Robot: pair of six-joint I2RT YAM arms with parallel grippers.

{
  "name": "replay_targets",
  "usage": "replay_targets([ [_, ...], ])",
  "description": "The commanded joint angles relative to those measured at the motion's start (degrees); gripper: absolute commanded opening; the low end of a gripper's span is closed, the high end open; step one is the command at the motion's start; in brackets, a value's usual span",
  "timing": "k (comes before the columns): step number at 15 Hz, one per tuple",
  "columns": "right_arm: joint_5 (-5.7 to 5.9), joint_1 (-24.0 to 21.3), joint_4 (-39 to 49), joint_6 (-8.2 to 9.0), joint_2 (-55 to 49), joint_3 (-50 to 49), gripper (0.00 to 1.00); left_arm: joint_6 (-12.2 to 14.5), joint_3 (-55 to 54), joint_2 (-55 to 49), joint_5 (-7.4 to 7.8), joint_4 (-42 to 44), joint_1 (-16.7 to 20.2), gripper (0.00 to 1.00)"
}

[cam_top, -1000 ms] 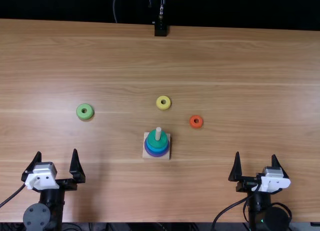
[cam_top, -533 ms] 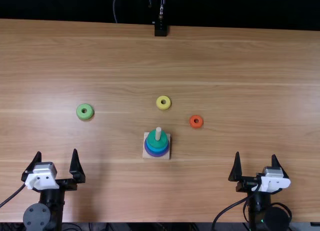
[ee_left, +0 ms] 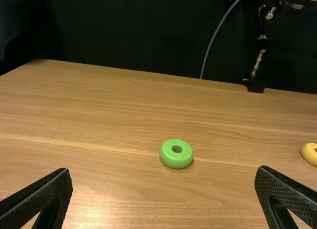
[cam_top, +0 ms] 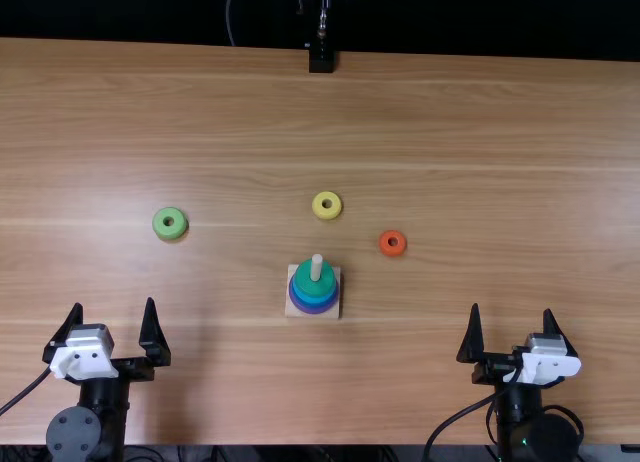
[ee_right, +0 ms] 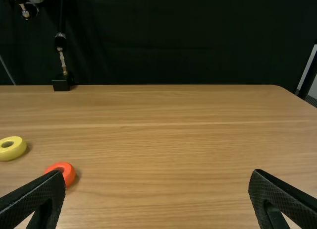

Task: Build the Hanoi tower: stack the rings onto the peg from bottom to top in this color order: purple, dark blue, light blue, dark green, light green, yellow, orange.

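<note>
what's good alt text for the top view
A ring tower, dark green on top, stands on a wooden table; light green, yellow and orange rings lie beyond it. The left gripper and right gripper are open and empty.

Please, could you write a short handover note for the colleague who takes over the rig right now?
Left end effector: open, empty. Right end effector: open, empty.
Done: on the peg, purple ring lowest, blue above, dark green ring on top; I cannot separate the two blues.
Left, in order: light green ring, left of the tower; yellow ring, beyond it; orange ring, beyond and right.
</note>
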Motion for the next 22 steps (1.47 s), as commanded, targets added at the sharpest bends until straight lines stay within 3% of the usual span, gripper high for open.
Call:
replay_targets([
  [1,0.38,-0.69,0.2,-0.18,-0.36,-0.49,1.0,0.53,-1.91,-0.62,0.05,-0.07,0.25,1.0],
  [3,0.48,-0.78,0.2,-0.18,-0.36,-0.49,1.0,0.64,-1.3,1.05,0.05,0.14,0.6,1.0],
  [8,0.48,-0.78,0.31,-0.07,-0.36,-0.49,1.0,0.85,17.07,25.13,0.05,0.87,1.12,1.0],
  [12,0.38,-0.69,0.2,-0.07,-0.36,-0.49,1.0,1.06,32.54,45.08,-0.05,-4.82,1.12,1.0],
  [18,0.38,-0.78,0.2,-0.18,-0.36,-0.49,1.0,1.27,45.99,72.77,0.05,-4.61,0.51,1.0],
  [19,0.38,-0.78,0.2,-0.07,-0.36,-0.49,1.0,2.75,48.89,75.93,0.27,-4.72,0.33,1.0],
  [21,0.48,-0.78,0.2,-0.18,-0.36,-0.49,1.0,9.5,52.67,82.79,3.11,-5.88,0.42,1.0],
  [22,0.48,-0.69,0.2,-0.18,-0.36,-0.49,1.0,9.82,55.13,86.3,4.27,-8.41,0.42,1.0],
])
